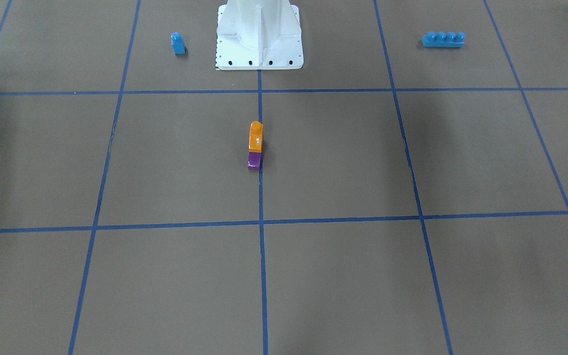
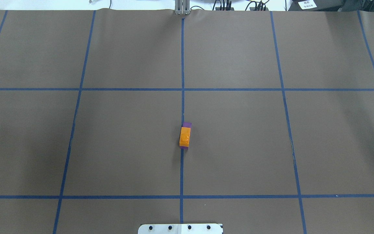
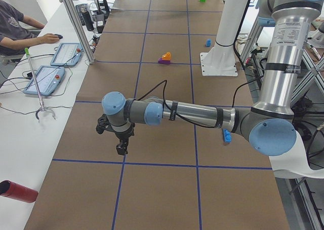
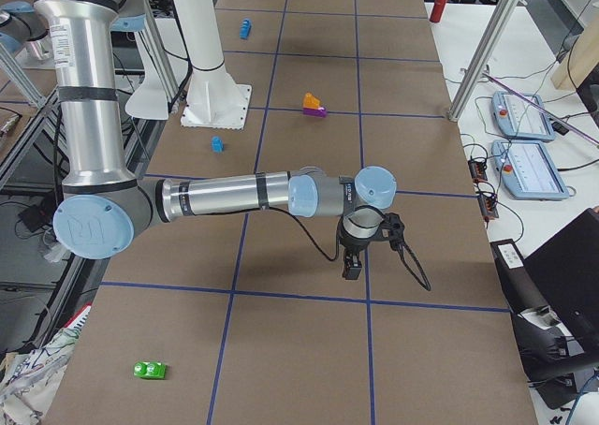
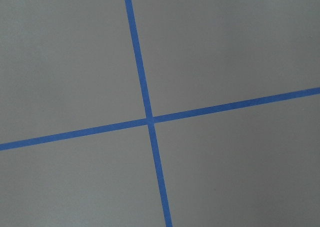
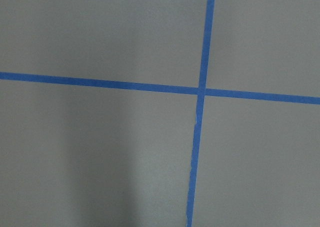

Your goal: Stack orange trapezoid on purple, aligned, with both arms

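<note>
The small glossy orange plastic trapezoid brick [image 1: 256, 137] is sitting on top of the small glossy purple plastic sloped brick [image 1: 254, 161], on a blue tape line [image 1: 262, 256] of the brown paper-covered table [image 1: 363, 162]. The stack is lying between the two pincers and well apart from each. The left pincer [image 3: 121, 148] is hanging well above the table, pointing down, and the right pincer [image 4: 353, 271] is doing likewise. I cannot tell whether either pincer is spread or closed.

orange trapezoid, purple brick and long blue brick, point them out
orange trapezoid [image 1: 256, 139], front-facing view, on its camera-side face
purple brick [image 1: 254, 161], front-facing view, on its camera-side face
long blue brick [image 1: 443, 41], front-facing view, on its side wall
</note>
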You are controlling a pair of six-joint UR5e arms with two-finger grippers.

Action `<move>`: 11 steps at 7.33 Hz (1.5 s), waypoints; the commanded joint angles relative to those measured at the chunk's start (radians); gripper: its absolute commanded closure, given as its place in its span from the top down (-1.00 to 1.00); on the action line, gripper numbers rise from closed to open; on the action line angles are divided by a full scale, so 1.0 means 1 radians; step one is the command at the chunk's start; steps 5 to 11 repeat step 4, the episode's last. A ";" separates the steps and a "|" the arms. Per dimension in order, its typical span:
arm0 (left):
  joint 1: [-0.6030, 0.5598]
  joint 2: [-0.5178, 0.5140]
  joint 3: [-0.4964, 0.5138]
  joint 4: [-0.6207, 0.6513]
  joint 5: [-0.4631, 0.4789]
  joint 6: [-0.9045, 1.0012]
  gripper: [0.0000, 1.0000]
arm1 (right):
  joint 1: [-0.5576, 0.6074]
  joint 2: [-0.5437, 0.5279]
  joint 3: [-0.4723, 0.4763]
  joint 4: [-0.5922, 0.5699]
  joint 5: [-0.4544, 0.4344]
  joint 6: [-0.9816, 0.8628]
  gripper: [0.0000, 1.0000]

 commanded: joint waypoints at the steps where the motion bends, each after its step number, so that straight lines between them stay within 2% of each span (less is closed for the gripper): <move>1: 0.000 0.001 -0.003 0.000 -0.002 0.001 1.00 | 0.000 -0.002 0.001 0.000 0.000 0.001 1.00; 11: 0.000 0.001 -0.008 -0.002 0.001 0.001 1.00 | 0.000 -0.002 0.001 0.000 0.000 0.002 1.00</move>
